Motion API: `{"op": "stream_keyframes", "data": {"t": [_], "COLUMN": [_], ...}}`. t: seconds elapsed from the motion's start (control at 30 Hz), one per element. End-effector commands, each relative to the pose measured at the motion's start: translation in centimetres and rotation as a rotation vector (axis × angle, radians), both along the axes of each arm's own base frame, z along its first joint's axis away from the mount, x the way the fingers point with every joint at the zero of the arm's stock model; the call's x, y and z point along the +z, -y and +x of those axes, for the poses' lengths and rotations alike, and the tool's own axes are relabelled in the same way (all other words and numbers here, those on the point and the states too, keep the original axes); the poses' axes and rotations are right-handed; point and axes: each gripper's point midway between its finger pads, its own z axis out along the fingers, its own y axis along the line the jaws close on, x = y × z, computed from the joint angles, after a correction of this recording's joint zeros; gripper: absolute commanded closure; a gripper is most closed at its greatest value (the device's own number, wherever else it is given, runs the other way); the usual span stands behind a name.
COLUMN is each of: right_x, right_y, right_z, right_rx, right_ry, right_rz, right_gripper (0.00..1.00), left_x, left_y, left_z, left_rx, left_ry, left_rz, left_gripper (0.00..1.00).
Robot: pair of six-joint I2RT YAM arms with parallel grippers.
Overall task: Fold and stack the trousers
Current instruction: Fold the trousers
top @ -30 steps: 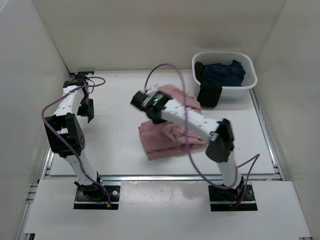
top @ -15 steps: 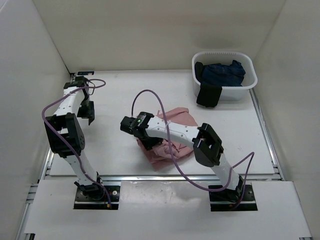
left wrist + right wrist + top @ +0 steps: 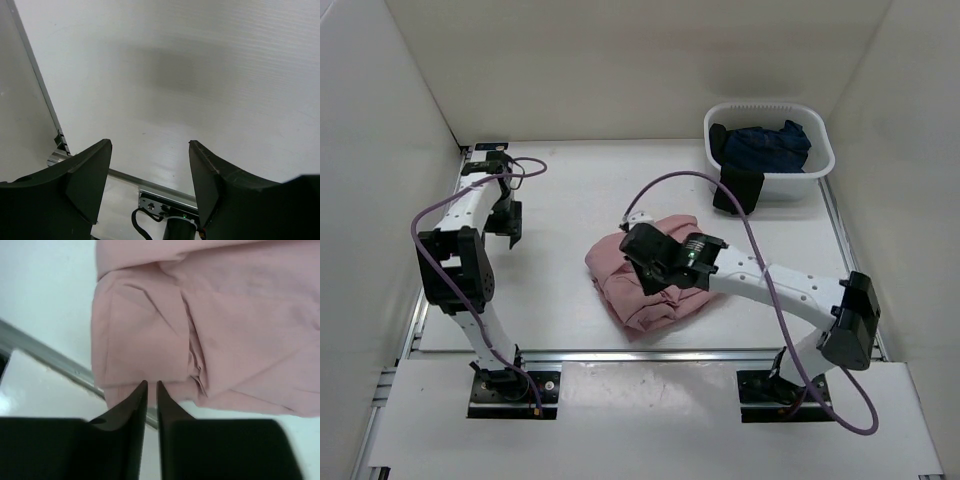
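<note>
Right hand point(image 3: 642, 256), in the overhead view, sits low at the centre of the frame, directly over the trousers point(image 3: 623, 298). They lie as a rumpled, loosely folded dusty-pink bundle on the bench point(image 3: 560, 200), with their lower edge near the front rail. The left hand point(image 3: 512, 226) hangs at the left of the frame, well apart from the cloth. At the upper right a white basket point(image 3: 820, 165) holds a dark navy garment point(image 3: 765, 145), with a black garment point(image 3: 738, 190) draped over its rim.

From the left wrist, the left hand point(image 3: 150, 145) is released, its fingers spread wide over bare bench point(image 3: 200, 60) with nothing between them.

From the right wrist, the right hand point(image 3: 152, 385) is pinched almost closed, with only a slit between the fingers and no cloth seen in it. The trousers point(image 3: 225, 315) fill the upper right of this frame, a folded corner lying just above the fingertips.

The fabric looks thin, light and limp, so it will likely sag and spill open when lifted, and its layers may slide over one another. The best hold appears to be a folded edge or a thick seam, pinching every layer together. Holding two corners at once would probably keep the fold intact.
</note>
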Motion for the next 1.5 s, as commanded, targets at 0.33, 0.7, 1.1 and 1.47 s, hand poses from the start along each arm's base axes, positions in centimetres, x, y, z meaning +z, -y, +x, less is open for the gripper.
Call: {"op": "stream_keyframes", "data": {"t": [0.33, 0.7, 1.1, 1.47], "right_x": [-13.4, -10.0, 0.5, -2.7], "right_y": [-5.1, -13.6, -6.4, -10.4], "right_z": [-1.2, 2.8, 11.8, 20.0], "right_rx": [0.218, 0.278, 0.111, 0.122], "right_ry": [-0.245, -0.152, -0.172, -0.347], "right_rz": [-0.074, 0.003, 0.223, 0.42], "right_gripper": [1.0, 1.0, 0.37, 0.1], "left_x": [1.8, 2.9, 10.2, 14.4], "left_y": [2.2, 12.0, 10.1, 24.5], "left_z": [0.2, 5.5, 1.8, -15.7], "left_rx": [-0.045, -0.179, -0.239, -0.801], "left_ry": [0.054, 0.049, 0.44, 0.468], "left_rz": [-0.054, -0.47, -0.338, -0.904], "left_gripper": [0.25, 0.2, 0.29, 0.0]}}
